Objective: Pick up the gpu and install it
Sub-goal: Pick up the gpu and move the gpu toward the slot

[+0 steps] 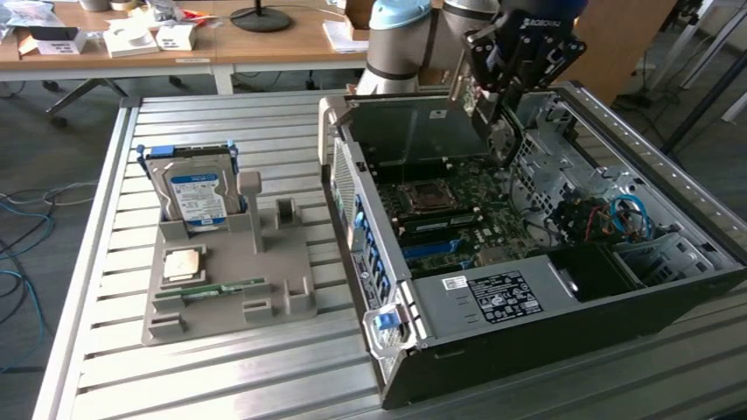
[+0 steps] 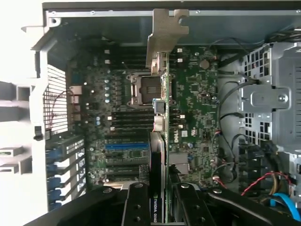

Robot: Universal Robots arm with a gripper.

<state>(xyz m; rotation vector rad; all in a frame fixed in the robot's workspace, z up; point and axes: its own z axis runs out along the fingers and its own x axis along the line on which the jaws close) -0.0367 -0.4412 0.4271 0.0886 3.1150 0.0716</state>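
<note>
The arm reaches in from the upper right of the exterior view, with its hand above the open computer case. The hand is clamped on the graphics card, fingers part-way closed with the card between them. From the wrist camera you can see it clearly: two black fingers either side of the card, pinching it edge-on, with the hand's centre right on the card's label.

The card stands upright on its long edge, a dark flat panel in the upper middle of the exterior view, running from the hand towards the case's rear wall. Its metal bracket points at that rear wall. Below it lies the green motherboard, and the square processor socket sits just under the card's line. I can't tell whether the card's lower edge touches the board or hangs just above it.

Over on the exterior view's left, well apart from the case, a grey tray rests on the slatted metal counter. A hard drive with a blue and white label stands upright at its far end, and a slim green memory stick lies flat near the front. Blue cables curl in the case's right-hand bay.
</note>
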